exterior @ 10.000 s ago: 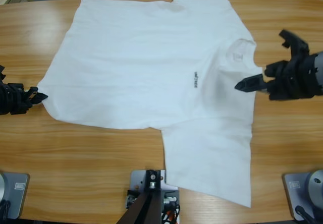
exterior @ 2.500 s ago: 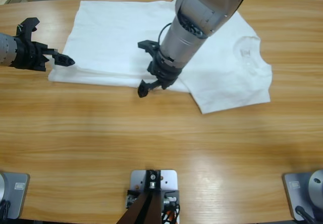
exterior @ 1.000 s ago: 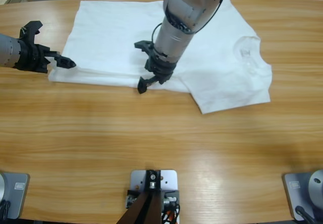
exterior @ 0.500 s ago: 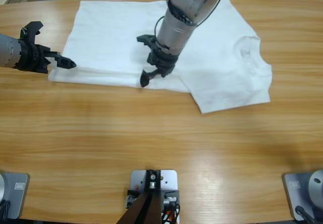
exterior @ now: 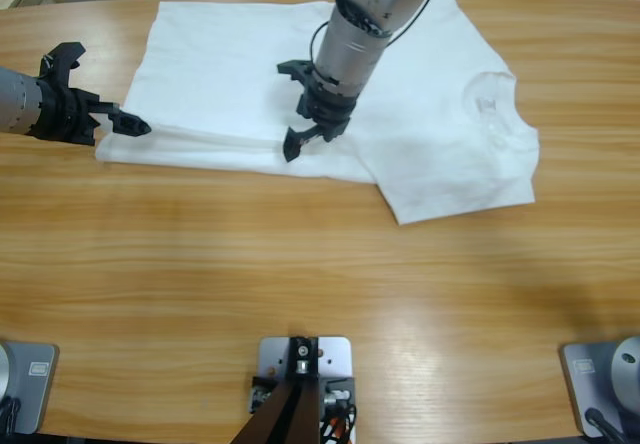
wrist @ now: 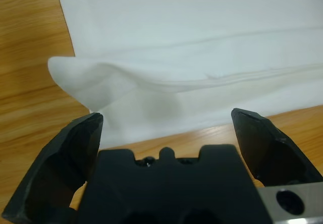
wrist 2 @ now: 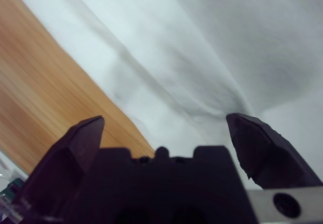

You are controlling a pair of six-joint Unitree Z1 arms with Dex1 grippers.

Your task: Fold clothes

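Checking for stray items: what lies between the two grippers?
Only the white T-shirt, its folded edge running from left gripper to right gripper, per the high view.

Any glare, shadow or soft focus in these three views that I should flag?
High view: pale ceiling-light sheen on the bare table; the T-shirt is bright but its folds and collar still read. Left wrist view: the left gripper is sharp, with a faint grey shadow on the cloth. Right wrist view: the right gripper is soft-edged, wood grain smeared, cloth creases hazy.
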